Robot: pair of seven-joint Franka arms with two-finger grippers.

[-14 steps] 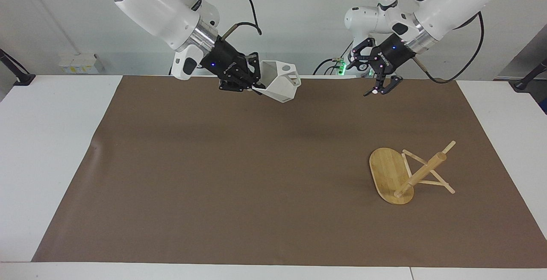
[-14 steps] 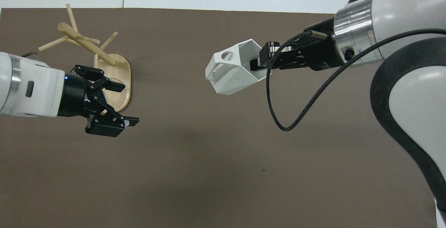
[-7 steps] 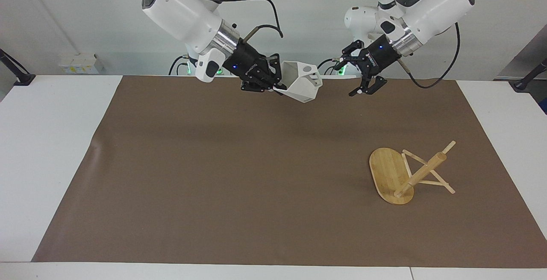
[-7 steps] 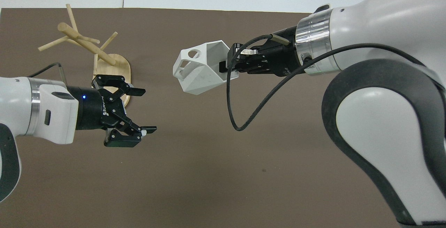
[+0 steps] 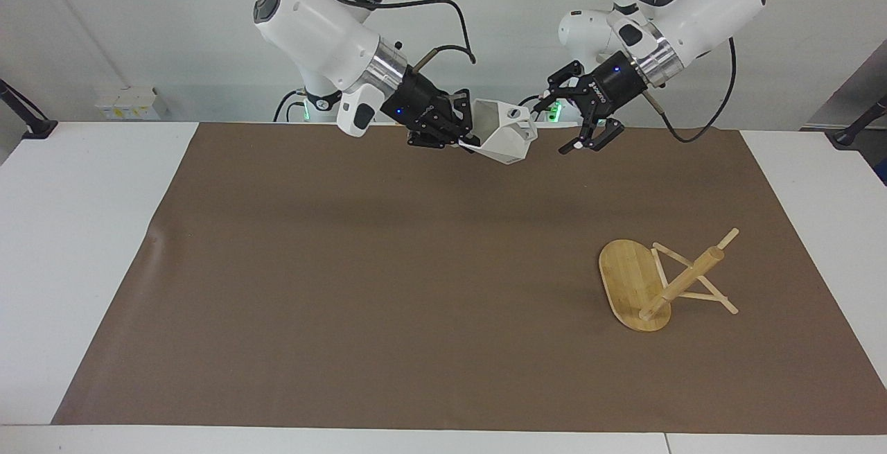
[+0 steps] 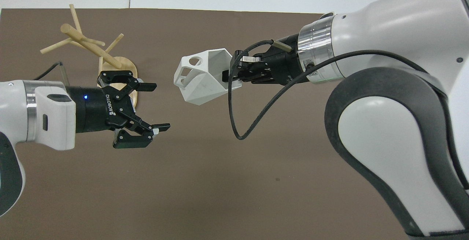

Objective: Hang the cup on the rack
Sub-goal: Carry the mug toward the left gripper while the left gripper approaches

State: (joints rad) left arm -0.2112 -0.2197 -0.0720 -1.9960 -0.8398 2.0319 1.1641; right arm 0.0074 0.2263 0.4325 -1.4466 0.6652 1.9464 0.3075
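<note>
The cup (image 5: 504,137) is in the air, clamped at its rim by the right gripper (image 5: 463,136), and it hangs high over the middle part of the brown mat (image 5: 388,281). In the facing view it appears at about 12 o'clock of the mat. Its mouth is turned sideways toward the gripper and its handle with the round hole points away, toward the left gripper (image 5: 579,127).

Compared with one second ago, the cup has travelled toward the left arm's end of the table (image 5: 76,232), and the gap between it and the left gripper is now much smaller. The left gripper has also come in toward the middle. Its fingers stand apart and hold nothing, and it is just beside the cup's handle but not touching it.

The rack (image 5: 658,284) has not moved. It stands upright on the mat, the oval base flat and the post pointing up, at about 4 o'clock of the mat in the facing view, well apart from both grippers.

I judge that the two arms prepare a handover: the cup goes from the right gripper to the left one. The rack is upright, so hanging the cup will probably need a careful approach to one peg.
</note>
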